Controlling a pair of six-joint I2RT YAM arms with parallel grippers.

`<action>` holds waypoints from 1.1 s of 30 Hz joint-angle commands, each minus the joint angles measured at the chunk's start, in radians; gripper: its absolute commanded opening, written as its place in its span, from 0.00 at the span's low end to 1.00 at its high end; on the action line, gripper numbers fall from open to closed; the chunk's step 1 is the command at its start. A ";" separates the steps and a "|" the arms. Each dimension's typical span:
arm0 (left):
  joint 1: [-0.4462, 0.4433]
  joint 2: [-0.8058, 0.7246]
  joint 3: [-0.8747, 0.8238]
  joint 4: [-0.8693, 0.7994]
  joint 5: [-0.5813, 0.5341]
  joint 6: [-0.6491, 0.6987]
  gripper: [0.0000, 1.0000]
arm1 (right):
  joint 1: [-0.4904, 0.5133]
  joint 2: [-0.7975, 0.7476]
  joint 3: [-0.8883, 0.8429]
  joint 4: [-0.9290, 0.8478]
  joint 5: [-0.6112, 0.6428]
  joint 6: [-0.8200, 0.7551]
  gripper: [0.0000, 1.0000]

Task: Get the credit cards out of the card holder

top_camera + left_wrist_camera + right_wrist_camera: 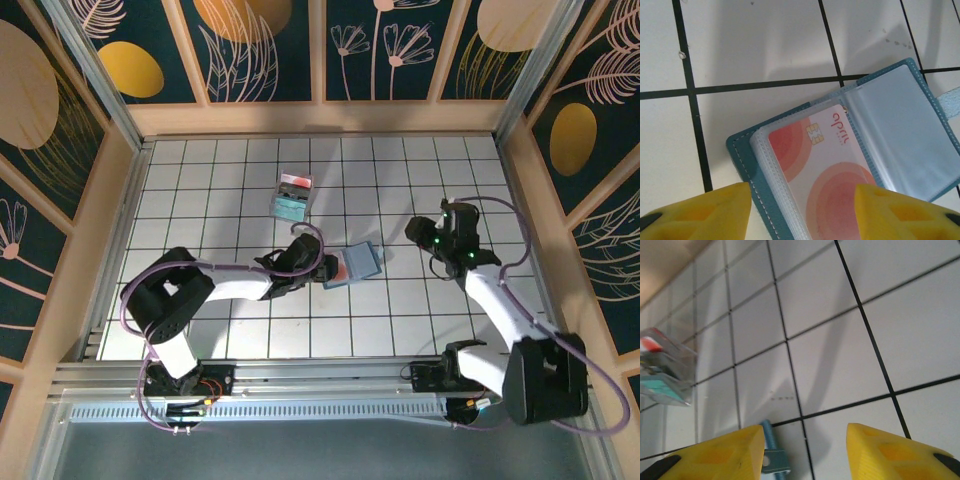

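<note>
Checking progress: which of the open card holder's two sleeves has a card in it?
The card holder sleeve between the left gripper's fingertips: a salmon-red chip card shows in it. The facing sleeve, by the strap, looks empty.

You see the card holder [362, 262] lying open and flat on the white tiles [400, 170], near the middle, with its two teal halves spread. In one half, a salmon-red credit card [825, 175] sits inside a clear sleeve (gold chip facing up).
</note>
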 commanded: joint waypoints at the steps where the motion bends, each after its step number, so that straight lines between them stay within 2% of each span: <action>1: 0.012 0.041 0.033 0.068 0.042 0.040 0.49 | 0.027 -0.084 -0.008 -0.029 -0.016 0.028 0.46; 6: 0.042 0.087 0.056 0.147 0.095 0.090 0.45 | 0.153 -0.153 -0.055 -0.005 -0.004 0.108 0.39; 10: 0.064 0.113 0.083 0.186 0.111 0.123 0.44 | 0.258 -0.131 -0.076 0.041 0.016 0.161 0.39; 15: 0.076 0.109 0.111 0.144 0.111 0.121 0.45 | 0.312 -0.044 -0.068 0.097 -0.030 0.207 0.37; 19: 0.076 0.048 0.084 0.068 0.066 0.100 0.45 | 0.366 0.009 -0.055 0.114 -0.038 0.245 0.36; 23: 0.074 0.032 0.071 -0.002 0.055 0.075 0.41 | 0.378 0.082 -0.050 0.152 -0.083 0.273 0.35; 33: 0.049 0.092 0.106 -0.022 0.060 0.083 0.23 | 0.380 0.270 0.035 0.163 -0.129 0.214 0.29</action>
